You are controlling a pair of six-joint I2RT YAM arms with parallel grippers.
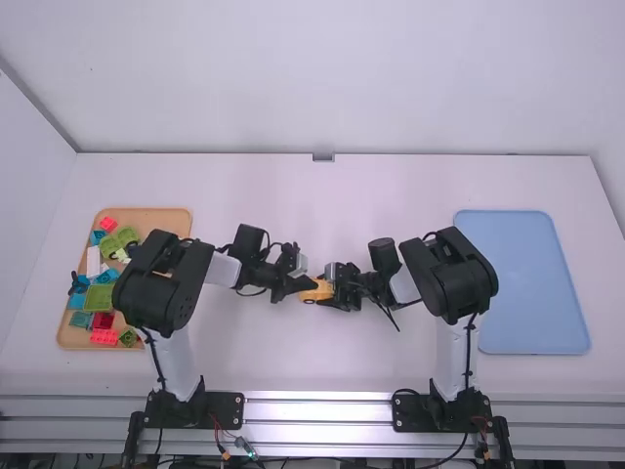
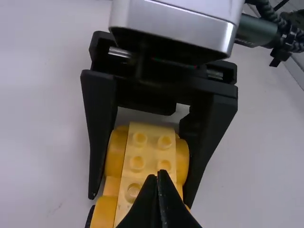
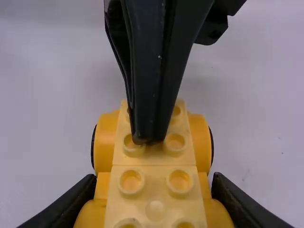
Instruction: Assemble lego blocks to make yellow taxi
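Observation:
Near the table's middle sits the yellow taxi body (image 1: 314, 291), with my left gripper (image 1: 305, 284) at its left end and my right gripper (image 1: 330, 293) around its right part. The left wrist view has the yellow body (image 2: 149, 156) between the other arm's fingers, and my left gripper (image 2: 160, 178) shut over its studded top. In the right wrist view the studded yellow body (image 3: 154, 190) fills the space between the fingers of my right gripper (image 3: 154, 190), one on each side. The left fingertips rest on or just above the studs there.
A wooden tray (image 1: 66, 337) with several coloured blocks stands at the left, partly beneath the left arm. At the right lies a blue tray (image 1: 522, 283), beside the right arm.

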